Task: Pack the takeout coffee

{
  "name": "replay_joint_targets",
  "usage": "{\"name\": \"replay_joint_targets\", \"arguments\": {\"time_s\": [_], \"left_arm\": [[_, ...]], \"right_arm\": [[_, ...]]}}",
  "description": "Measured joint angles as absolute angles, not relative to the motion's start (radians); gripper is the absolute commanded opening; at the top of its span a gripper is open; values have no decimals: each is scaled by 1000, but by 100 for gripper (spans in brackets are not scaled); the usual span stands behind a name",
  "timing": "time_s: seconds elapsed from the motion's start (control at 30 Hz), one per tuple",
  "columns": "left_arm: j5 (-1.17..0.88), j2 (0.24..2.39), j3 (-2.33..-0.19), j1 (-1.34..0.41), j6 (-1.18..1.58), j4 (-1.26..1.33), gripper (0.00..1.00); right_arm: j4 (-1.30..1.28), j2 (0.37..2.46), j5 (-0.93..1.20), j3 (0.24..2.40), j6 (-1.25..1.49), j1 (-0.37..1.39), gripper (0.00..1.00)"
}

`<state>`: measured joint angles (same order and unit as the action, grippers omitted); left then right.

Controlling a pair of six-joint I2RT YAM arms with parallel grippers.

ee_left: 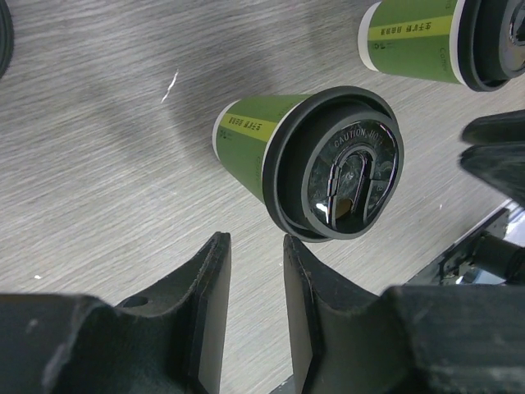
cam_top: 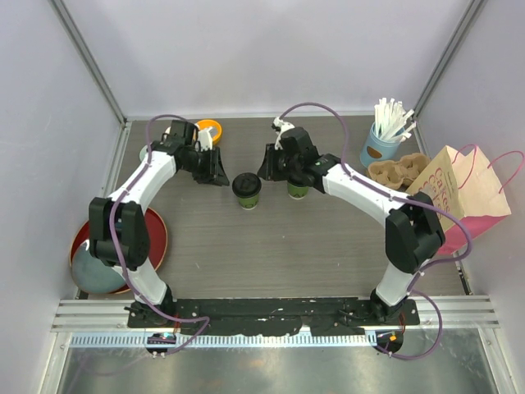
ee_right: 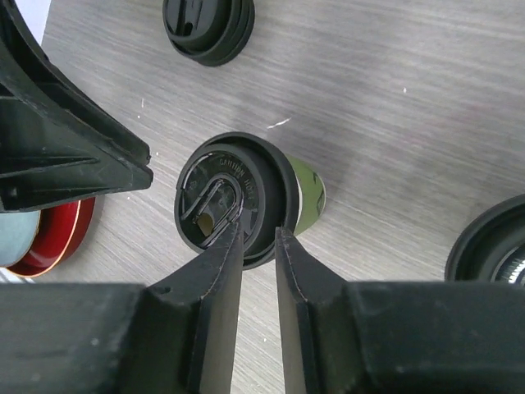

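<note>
Two lidded green cups are standing on the table: the first cup in the open, the second cup half hiding beneath an arm. The left gripper and right gripper are hovering barely parted, gripping nothing. Jaws should be spreading wider, then closing below the lid, keeping cups upright. Whether the right fingertips are touching it is looking unclear.

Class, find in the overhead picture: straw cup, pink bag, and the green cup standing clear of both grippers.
straw cup (cam_top: 377,152): top view, blue wall
pink bag (cam_top: 482,212): top view, pink side
green cup (cam_top: 246,185): top view, black lid
</note>
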<state>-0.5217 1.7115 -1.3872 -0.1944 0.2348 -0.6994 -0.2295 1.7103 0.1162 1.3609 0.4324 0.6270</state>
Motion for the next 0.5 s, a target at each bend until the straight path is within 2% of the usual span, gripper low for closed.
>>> {"name": "replay_joint_targets", "arguments": {"time_s": [0.2,0.5], "left_arm": [[-542,1711,-1363,-194,287,-664,36],[-569,1724,-1353,-196,310,-635,33]], "right_arm": [[-221,1756,154,1357,481,624,30],[-190,1772,179,1344,519,613,26]]}}
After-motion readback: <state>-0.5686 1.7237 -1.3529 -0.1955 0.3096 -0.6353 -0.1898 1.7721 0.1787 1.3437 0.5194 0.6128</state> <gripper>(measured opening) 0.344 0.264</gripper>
